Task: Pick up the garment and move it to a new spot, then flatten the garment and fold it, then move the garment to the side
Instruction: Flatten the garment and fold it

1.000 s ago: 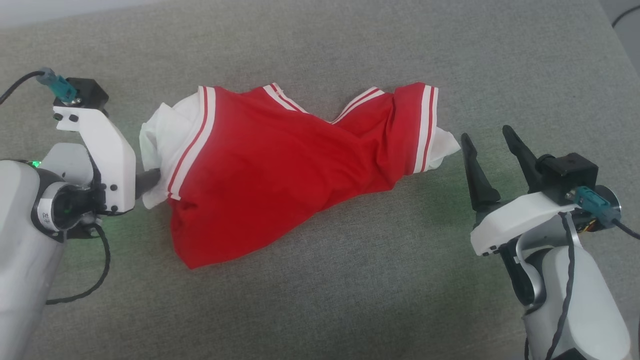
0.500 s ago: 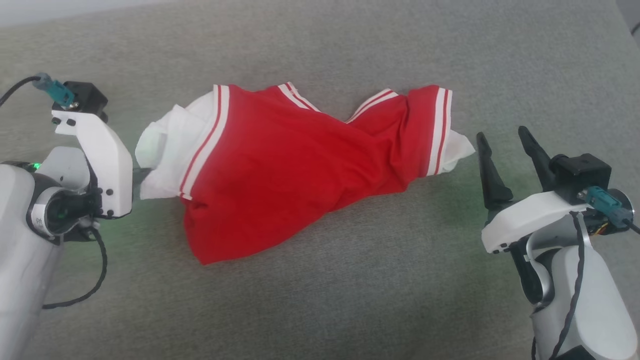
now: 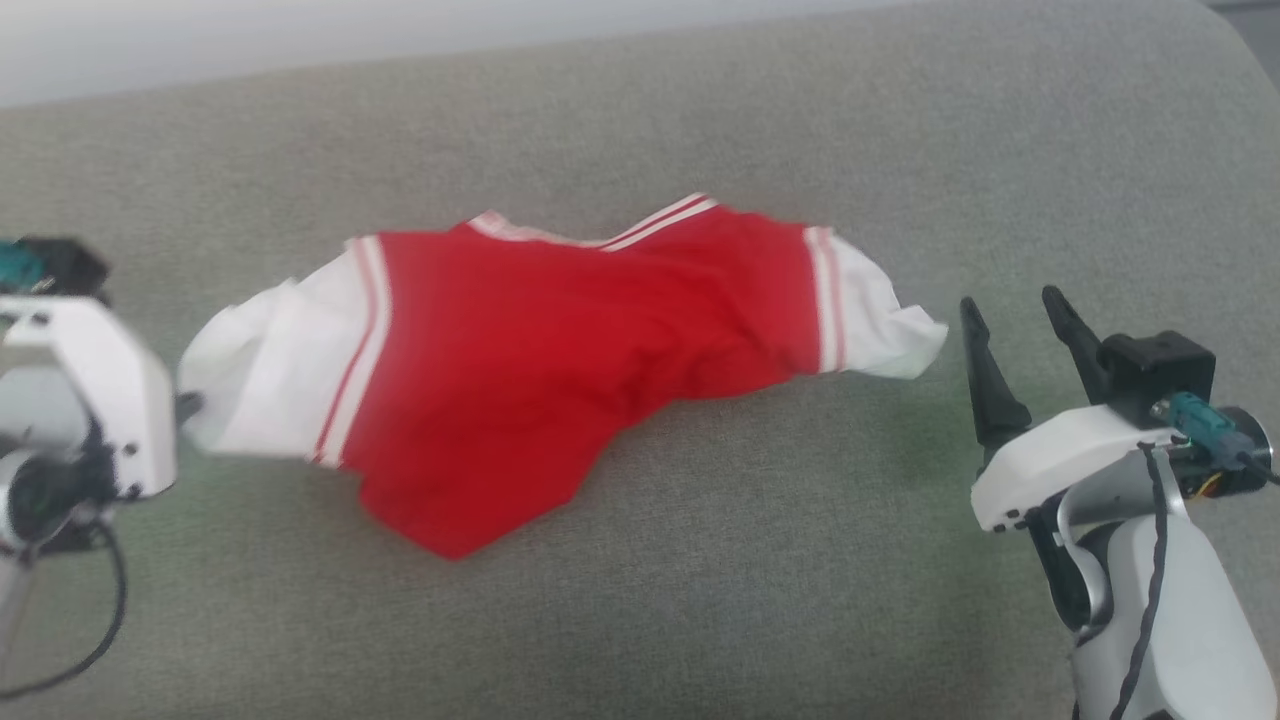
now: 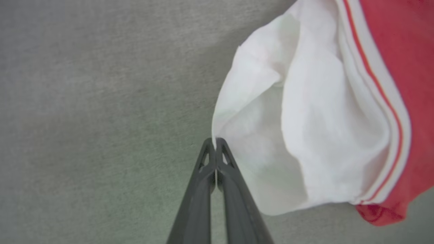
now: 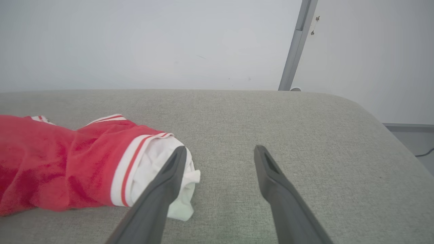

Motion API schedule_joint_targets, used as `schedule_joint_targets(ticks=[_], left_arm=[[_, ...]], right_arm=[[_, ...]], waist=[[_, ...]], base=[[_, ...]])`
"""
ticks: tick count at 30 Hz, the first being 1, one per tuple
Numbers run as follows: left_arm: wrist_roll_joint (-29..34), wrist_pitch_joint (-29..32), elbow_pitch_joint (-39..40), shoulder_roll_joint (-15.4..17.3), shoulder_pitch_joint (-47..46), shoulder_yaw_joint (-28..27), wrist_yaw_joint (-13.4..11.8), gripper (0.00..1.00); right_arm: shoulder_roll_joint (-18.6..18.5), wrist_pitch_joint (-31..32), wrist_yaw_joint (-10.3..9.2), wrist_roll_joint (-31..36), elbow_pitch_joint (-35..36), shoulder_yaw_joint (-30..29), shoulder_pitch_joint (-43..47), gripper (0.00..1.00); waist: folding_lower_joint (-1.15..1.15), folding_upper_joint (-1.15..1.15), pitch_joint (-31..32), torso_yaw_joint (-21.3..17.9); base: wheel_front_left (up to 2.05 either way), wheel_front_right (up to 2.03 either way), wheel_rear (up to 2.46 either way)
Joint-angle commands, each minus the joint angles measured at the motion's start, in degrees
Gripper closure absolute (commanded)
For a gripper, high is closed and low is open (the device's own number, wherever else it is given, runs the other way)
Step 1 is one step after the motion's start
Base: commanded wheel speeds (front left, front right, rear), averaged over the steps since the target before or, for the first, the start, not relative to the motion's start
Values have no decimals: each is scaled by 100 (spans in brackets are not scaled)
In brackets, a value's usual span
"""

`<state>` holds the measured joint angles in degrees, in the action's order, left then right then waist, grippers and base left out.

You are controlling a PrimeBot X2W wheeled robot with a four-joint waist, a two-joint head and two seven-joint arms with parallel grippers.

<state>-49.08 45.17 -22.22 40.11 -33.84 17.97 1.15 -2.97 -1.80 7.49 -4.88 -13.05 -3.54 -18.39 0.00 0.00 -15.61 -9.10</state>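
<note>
Garment [image 3: 540,360]: red jersey shirt, white sleeves, red-white striped trim; crumpled, stretched sideways across grey cushion [image 3: 700,600], lettering hidden, hem corner pointing forward.

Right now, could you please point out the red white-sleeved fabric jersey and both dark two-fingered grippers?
red jersey [image 3: 520,370], head view, red body panel.
left gripper [image 4: 215,140], left wrist view, shut fingertips.
right gripper [image 5: 220,149], right wrist view, between open fingertips.

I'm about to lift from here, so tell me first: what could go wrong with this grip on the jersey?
1. The left claw pinches just the very edge of the white sleeve; a pull could slip it free.
2. The right claw stands open beside the other sleeve, holding nothing, so lifting now would likely hang the jersey lopsided and bunched.
</note>
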Motion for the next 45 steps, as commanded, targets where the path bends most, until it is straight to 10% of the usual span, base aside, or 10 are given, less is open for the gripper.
schedule_joint_targets(ticks=[1,9,11,12,45], left_arm=[[28,-29,-7,40,96,-45,-40,100],[-302,-377,-227,112,803,-363,-163,100],[-348,-453,-328,51,843,-424,-166,57],[-367,-498,-381,36,850,-450,-193,0],[19,-70,-299,-135,-45,234,-33,0]], right_arm=[[10,19,1,8,-6,3,64,0],[11,168,1,73,35,-92,188,0],[11,206,1,85,48,-91,193,0],[11,223,1,83,53,-89,193,0],[11,279,1,51,339,-39,22,0]], waist=[[0,0,58,44],[0,0,269,138],[0,0,300,160],[0,0,315,170],[0,0,-25,-47]], base=[[0,0,0],[0,0,0],[0,0,0],[0,0,0],[0,0,0]])
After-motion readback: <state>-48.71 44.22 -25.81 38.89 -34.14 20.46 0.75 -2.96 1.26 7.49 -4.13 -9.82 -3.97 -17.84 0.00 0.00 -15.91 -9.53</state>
